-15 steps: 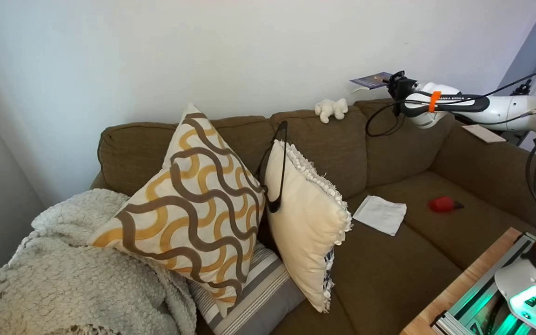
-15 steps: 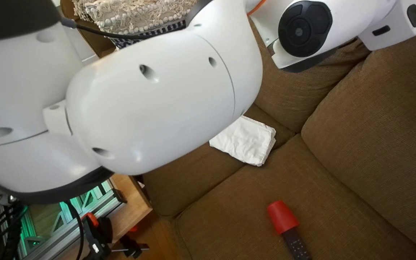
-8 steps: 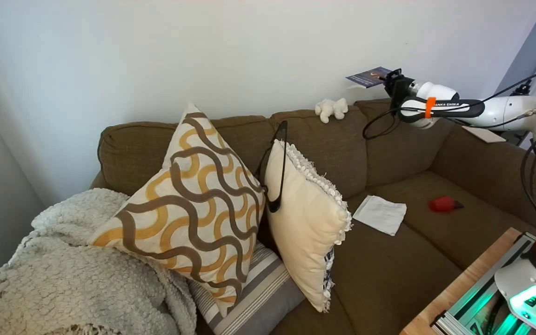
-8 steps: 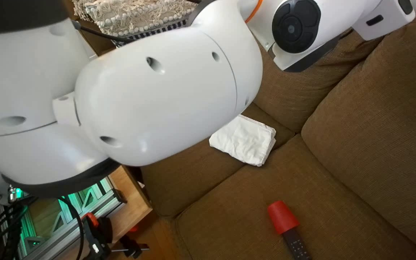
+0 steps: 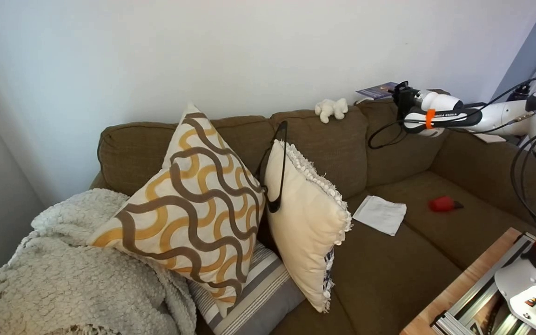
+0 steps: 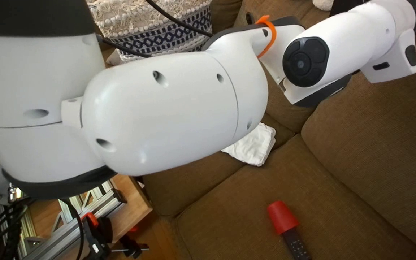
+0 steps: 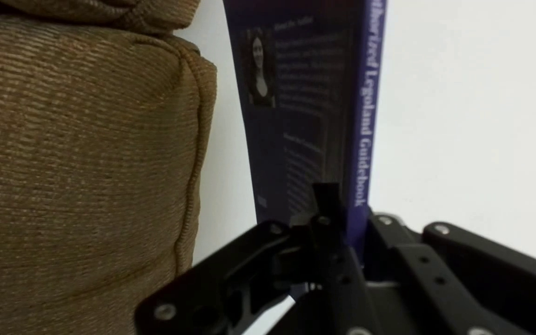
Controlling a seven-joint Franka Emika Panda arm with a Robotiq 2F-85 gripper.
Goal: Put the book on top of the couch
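Pinching one end of the book (image 7: 291,121), the gripper (image 7: 356,218) has its fingers clamped on it, one against the dark cover and the other beside the purple spine (image 7: 365,116). Pale letters along that spine read "thorized Legoland Guidebook", the first part cut off by the frame edge; the cover bears a portrait of a long-haired person and a block of print too blurred to make out. In an exterior view the book (image 5: 374,91) juts from the gripper just above the top edge of the olive-brown couch (image 5: 338,153), before a pale wall (image 5: 231,56); whether it touches the couch cannot be told. A small white stuffed toy (image 5: 331,110) sits near it on the couch's back. The white arm (image 5: 500,114) is lettered "FRANKA EMIKA", partly covered, beside an orange band (image 5: 430,118), and its base (image 5: 521,281), next to a wooden tabletop (image 5: 470,279), says "FRANKA". On the seat lie a folded white cloth (image 5: 379,215) and, in an exterior view, a red cup-like piece (image 6: 282,216) on a dark bar (image 6: 296,243) whose pale marks are too small to read. Farther along are a fringed cream pillow (image 5: 305,228), a wave-patterned pillow (image 5: 203,200), a grey striped pillow (image 5: 258,293) and a fleecy throw (image 5: 77,265).
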